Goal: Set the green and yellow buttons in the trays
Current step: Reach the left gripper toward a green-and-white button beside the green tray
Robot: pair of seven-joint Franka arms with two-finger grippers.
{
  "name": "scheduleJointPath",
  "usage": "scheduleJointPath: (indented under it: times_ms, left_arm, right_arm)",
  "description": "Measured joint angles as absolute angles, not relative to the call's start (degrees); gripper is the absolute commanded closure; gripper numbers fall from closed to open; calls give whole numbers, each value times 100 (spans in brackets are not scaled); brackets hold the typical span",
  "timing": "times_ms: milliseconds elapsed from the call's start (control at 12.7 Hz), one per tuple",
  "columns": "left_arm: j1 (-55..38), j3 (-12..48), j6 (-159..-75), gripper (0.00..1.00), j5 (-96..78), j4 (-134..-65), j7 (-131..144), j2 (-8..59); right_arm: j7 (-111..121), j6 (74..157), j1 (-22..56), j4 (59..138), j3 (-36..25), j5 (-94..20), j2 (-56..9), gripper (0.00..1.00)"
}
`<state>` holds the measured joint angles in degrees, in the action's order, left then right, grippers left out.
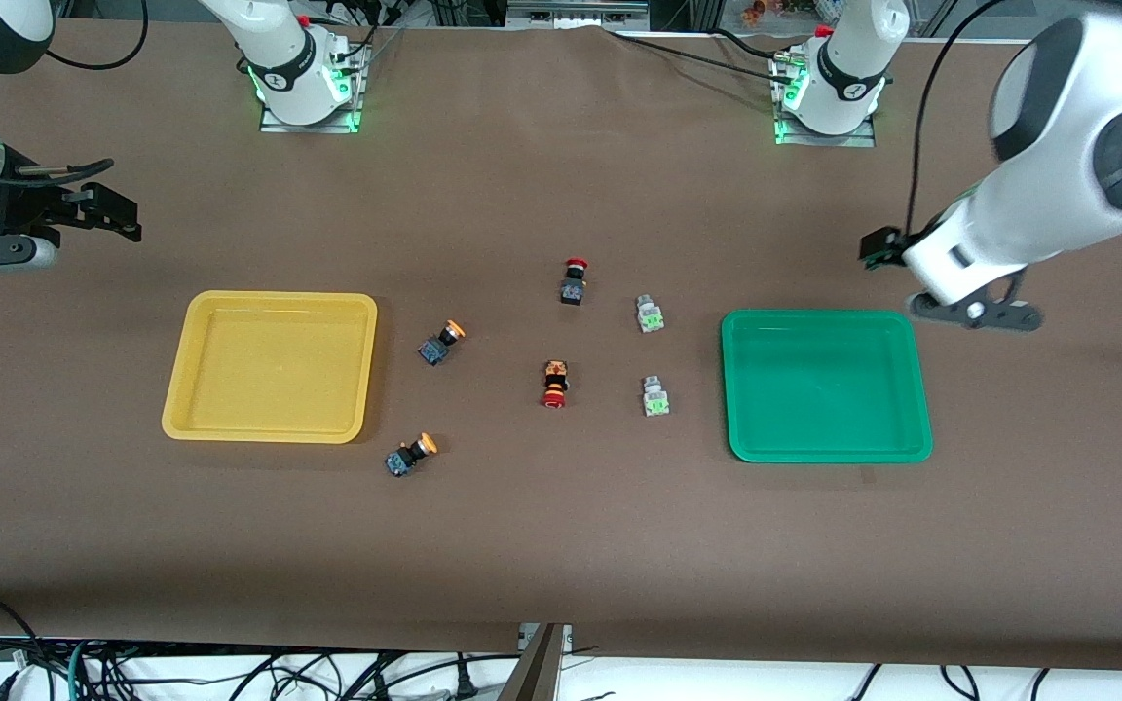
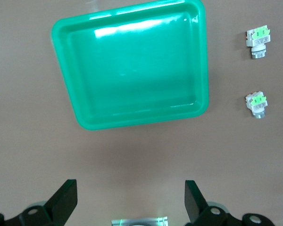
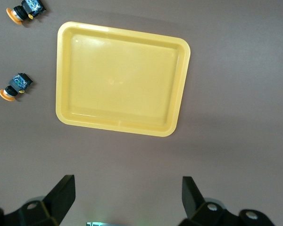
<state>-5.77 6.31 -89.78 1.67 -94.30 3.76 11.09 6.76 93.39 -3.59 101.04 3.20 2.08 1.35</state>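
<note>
Two orange-yellow capped buttons (image 1: 441, 343) (image 1: 410, 455) lie beside the yellow tray (image 1: 193, 321), on its side toward the table's middle. Two grey green-faced buttons (image 1: 651, 313) (image 1: 655, 396) lie beside the green tray (image 1: 729, 389). My left gripper (image 2: 130, 197) is open and empty, up over bare table next to the green tray (image 2: 132, 123) at the left arm's end (image 1: 975, 310). Its view shows both green buttons (image 2: 258, 41) (image 2: 256, 103). My right gripper (image 3: 127, 195) is open and empty, over bare table by the yellow tray (image 3: 113, 127) at the right arm's end (image 1: 35, 229). Its view shows both yellow buttons (image 3: 24, 10) (image 3: 15, 87).
Two dark red-capped buttons (image 1: 574, 280) (image 1: 554, 384) lie in the middle of the table, between the yellow and green buttons. Both trays hold nothing. The brown table cloth runs wide around the trays.
</note>
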Motion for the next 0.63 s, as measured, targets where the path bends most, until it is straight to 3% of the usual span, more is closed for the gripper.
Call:
scheduleJointPath:
  times_ms: [632]
  left_arm:
    - [-1783, 670, -11776, 0, -78, -8879, 2138, 3031]
  right_arm:
    - [674, 9333, -359, 10107, 367, 206, 114, 0]
